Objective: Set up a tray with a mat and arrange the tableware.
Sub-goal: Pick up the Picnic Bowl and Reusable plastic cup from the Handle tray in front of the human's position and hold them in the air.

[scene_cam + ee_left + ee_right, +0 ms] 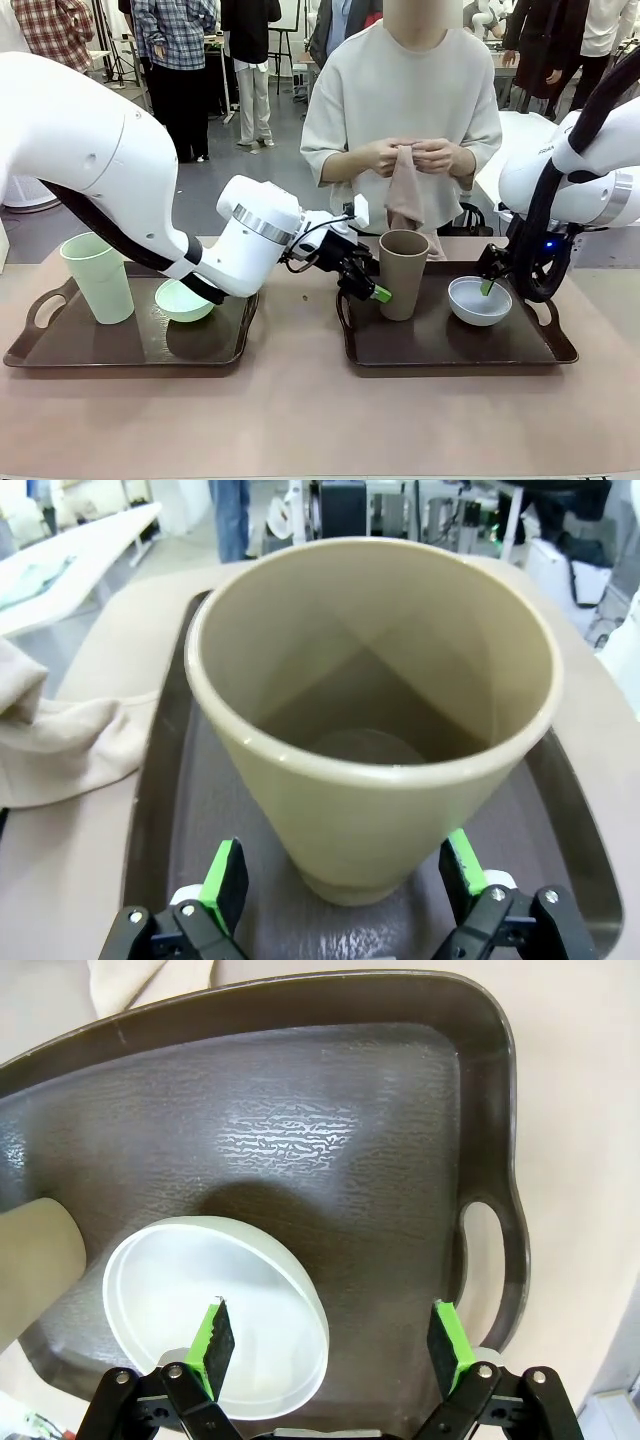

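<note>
The tan-brown tumbler (403, 273) stands upright at the left end of the right dark tray (455, 348). My left gripper (372, 288) reaches across to it. In the left wrist view its fingers are open on either side of the tumbler's (370, 710) base, and my left gripper (345, 880) has a gap at each pad. The pale blue-white bowl (479, 300) sits on the same tray. My right gripper (330, 1338) is open and straddles the rim of the bowl (215, 1310). The mint tumbler (95, 278) and mint bowl (183, 300) rest on the left tray (60, 350).
A person at the far side holds a beige cloth (405, 195) in both hands, hanging down behind the right tray. The cloth (60, 750) lies beside the tray in the left wrist view. A tray handle (485, 1260) opens close to my right fingers.
</note>
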{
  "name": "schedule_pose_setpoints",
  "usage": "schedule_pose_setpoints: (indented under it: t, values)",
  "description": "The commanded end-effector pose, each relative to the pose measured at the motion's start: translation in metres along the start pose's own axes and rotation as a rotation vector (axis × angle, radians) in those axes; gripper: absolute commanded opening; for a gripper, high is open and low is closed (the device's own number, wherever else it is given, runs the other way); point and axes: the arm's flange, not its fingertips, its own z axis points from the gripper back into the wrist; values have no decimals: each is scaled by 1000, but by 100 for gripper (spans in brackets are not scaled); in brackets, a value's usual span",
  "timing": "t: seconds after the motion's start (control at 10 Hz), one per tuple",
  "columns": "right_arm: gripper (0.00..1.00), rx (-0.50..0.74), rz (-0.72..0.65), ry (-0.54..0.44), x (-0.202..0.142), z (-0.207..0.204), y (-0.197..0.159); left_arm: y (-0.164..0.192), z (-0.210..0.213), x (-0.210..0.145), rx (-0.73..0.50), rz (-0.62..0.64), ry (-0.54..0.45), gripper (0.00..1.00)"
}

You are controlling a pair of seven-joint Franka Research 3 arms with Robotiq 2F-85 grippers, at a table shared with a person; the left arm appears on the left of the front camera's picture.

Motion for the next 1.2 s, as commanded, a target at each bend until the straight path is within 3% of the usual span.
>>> schedule_pose_setpoints:
  t: [0.0, 0.8, 0.9, 1.0, 1.1]
  values:
    - [100, -22, -18, 6, -4, 0, 1, 1, -14, -1, -3, -38, -24, 100]
    - [100, -15, 6, 48, -4, -8, 20, 5, -43, 0, -52, -85, -24, 100]
    - [63, -11, 31, 61, -4, -9, 21, 5, -44, 0, -55, -96, -35, 52]
    - [44, -13, 25, 63, -5, -8, 20, 4, -42, 1, -57, -95, -45, 44]
    - [7, -14, 22, 67, -4, -8, 20, 4, -40, 1, -62, -91, -52, 0]
